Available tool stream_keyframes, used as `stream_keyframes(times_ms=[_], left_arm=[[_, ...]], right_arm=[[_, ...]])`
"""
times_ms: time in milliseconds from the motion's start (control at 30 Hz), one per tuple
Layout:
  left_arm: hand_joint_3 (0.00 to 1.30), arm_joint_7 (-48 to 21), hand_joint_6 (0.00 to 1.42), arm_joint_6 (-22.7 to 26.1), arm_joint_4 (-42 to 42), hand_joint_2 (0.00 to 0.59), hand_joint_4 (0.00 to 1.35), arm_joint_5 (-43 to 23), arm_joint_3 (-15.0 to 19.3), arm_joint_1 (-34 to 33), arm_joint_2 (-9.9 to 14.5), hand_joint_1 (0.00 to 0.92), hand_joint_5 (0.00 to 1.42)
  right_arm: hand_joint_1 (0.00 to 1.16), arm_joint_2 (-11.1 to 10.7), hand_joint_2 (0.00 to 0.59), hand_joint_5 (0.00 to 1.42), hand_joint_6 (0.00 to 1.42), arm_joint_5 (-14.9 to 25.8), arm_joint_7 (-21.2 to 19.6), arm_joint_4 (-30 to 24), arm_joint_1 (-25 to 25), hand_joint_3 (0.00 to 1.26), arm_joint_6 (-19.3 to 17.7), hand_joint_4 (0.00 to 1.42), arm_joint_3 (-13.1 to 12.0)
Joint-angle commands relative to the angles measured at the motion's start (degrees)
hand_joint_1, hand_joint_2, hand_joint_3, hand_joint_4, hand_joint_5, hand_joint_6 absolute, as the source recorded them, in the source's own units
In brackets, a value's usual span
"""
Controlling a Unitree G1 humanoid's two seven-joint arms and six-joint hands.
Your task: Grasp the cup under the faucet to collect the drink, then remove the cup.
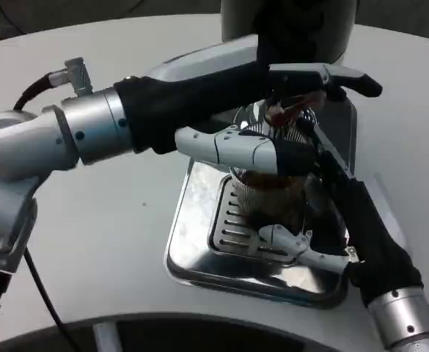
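A spill is judged the chief risk: the cup (269,192), dark with drink, is boxed in between both hands, and a tilt on withdrawal would tip it onto the steel drip tray (192,242). The left hand (262,110) is stretched above the cup to the faucet (284,111); its grip cannot be told. The right hand (306,246) is open beside the cup.

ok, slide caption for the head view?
Right hand open beside the cup on the drip tray; left hand at the dispenser tap.
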Motion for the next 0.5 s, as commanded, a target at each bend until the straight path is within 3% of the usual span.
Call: stream_keyframes(times_ms=[33, 500], left_arm=[[0.17, -1.54, 0.14, 1.16, -0.07, 0.09, 0.09, 1.06, -0.37, 1.89, 1.39, 0.0, 0.14], [0.17, -1.78, 0.14, 1.28, -0.43, 0.091, 0.1, 0.92, -0.14, 2.11, 1.74, 0.0, 0.15]], right_arm=[[0.84, 0.86, 0.195, 0.18, 0.02, -0.06, -0.77, 1.14, -0.56, 0.07, -1.06, 0.11, 0.75], [0.84, 1.86, 0.195, 0.18, 0.02, -1.28, -2.53, 3.17, -2.32, 0.08, -0.25, 0.11, 1.59]])
